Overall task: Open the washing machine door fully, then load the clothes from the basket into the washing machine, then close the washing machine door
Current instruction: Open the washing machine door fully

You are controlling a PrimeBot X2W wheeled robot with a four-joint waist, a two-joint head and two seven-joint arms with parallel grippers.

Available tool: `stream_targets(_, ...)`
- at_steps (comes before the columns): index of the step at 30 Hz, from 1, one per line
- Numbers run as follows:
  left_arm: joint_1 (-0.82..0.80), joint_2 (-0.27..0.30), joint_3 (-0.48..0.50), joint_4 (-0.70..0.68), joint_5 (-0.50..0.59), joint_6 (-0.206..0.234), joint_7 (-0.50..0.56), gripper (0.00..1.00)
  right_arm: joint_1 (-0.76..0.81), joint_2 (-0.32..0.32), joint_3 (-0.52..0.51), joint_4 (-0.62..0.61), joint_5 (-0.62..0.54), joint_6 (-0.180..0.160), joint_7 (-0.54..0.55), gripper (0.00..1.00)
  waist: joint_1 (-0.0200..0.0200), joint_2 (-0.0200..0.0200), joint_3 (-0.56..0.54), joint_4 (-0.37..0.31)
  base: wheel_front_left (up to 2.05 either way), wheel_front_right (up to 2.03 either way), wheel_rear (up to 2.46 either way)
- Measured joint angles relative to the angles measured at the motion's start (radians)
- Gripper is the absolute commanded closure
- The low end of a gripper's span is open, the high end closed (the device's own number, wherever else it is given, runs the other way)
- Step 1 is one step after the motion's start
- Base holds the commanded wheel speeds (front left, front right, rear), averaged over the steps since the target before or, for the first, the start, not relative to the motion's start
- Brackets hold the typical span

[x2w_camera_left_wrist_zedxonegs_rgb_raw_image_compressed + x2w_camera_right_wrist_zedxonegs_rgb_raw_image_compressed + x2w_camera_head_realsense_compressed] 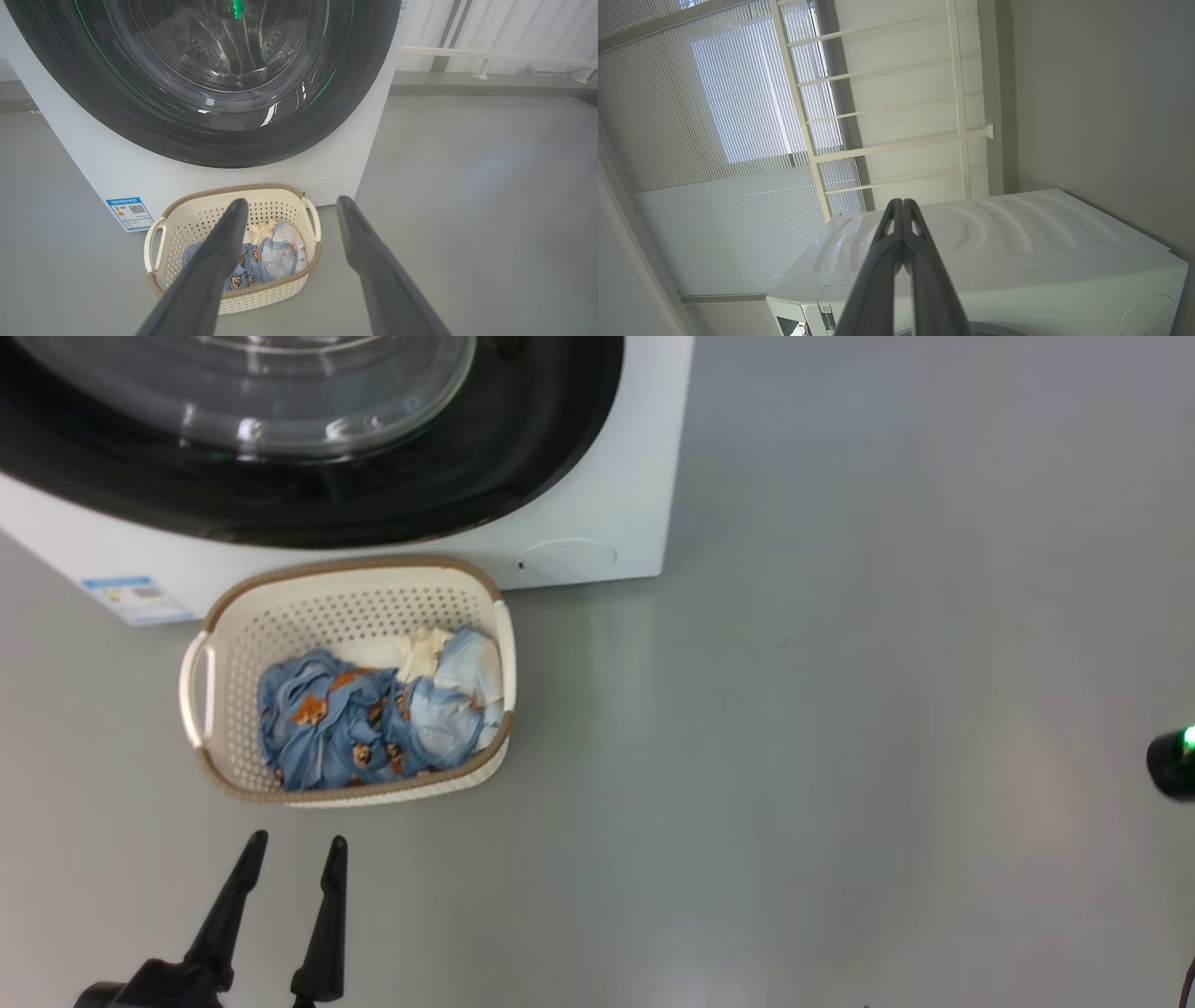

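1. Washing machine (597, 513): a white front-loader standing on the grey floor (840, 709). Low on its front are a blue sticker (135, 597) toward the left corner and a round flap (565, 560) toward the right corner.

2. Door (373, 495): closed. The wide black rim lies flush against the front of the machine. In the left wrist view the steel drum shows through the clear glass bowl at the centre.

3. Basket (355, 581): a cream basket with a brown rim, upright on the floor just in front of the machine, below the lower edge of the door and between the sticker and the flap. Whether it touches the front panel cannot be told.

4. Clothes (364, 719): all inside the basket, bunched toward its near side. The blue printed pieces lie left and centre, a pale blue piece to the right, and a cream piece behind them.

5. Left hand (297, 843): open, fingers spread wide, holding nothing. It hangs over the floor near the basket's front edge, apart from it, fingers pointing toward the basket and the machine.

6. Right hand (901, 201): closed, fingers pressed together with nothing between them. In its wrist view the fingertips point toward a white panel of the machine; a white railing (887, 147) and window blinds (728, 107) stand beyond.
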Motion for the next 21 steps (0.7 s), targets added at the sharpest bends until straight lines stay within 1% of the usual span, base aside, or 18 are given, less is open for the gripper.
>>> stream_targets(2, 0.0, -0.002, 0.0, -0.004, 0.0, 0.0, 0.0, 0.0, -0.046, -0.016, -0.013, 0.021, -0.02, 0.0, 0.051, 1.0, 0.0, 0.0, 0.019, 0.022, 0.0, 0.0, 0.0)
stream_targets(12, 0.0, -0.015, -0.031, -0.016, 0.0, 0.0, 0.0, 0.0, -0.217, -0.04, -0.012, 0.045, -0.094, 0.0, 0.191, 1.0, 0.0, 0.0, 0.088, 0.088, 0.0, 0.0, 0.0)
stream_targets(16, 0.0, -0.024, -0.031, -0.031, 0.0, 0.0, 0.0, 0.0, -0.277, -0.044, 0.007, 0.056, -0.123, 0.0, 0.232, 1.0, 0.0, 0.0, 0.12, 0.11, 0.0, 0.0, 0.0)
stream_targets(21, 0.0, -0.027, -0.032, -0.047, 0.0, 0.0, 0.0, 0.0, -0.35, -0.051, 0.033, 0.061, -0.171, 0.0, 0.251, 1.0, 0.0, 0.0, 0.157, 0.14, 0.0, 0.0, 0.0)
